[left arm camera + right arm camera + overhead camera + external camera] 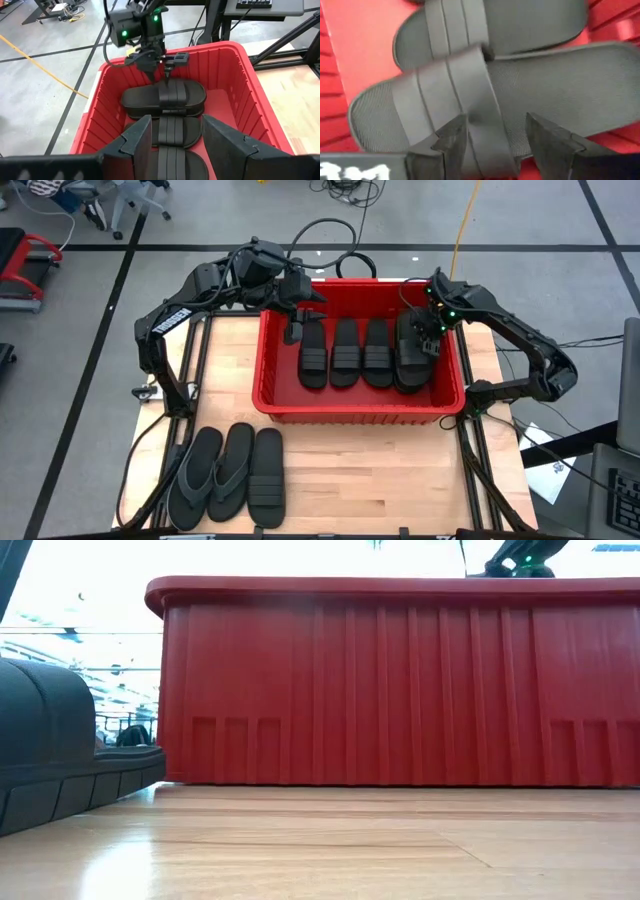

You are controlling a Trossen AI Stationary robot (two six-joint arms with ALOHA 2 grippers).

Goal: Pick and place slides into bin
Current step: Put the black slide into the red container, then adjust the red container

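The red bin (355,412) stands at the table's far middle with several black slides side by side in it. At its right end one slide (485,100) lies on top of another (520,25). My right gripper (430,332) hangs open just over the top slide's band strap (470,85), with one finger over it and the other past its edge, over the footbed. My left gripper (177,137) is open and holds nothing; it hovers above the slides (172,131) at the bin's left end. Three more slides (230,475) lie flat on the table's near left. My right gripper comes down at the top slide from above. Its fingertips (166,77) stand across the band strap's edge. Whether they touch it I cannot tell. The slide lies flat on the slide under it.
The bin's tall ribbed wall (400,680) fills the low view, with one loose slide (50,750) at its left. Bare wood lies in front of the bin and to the right of the three loose slides. Cables and frame rails run beside the table.
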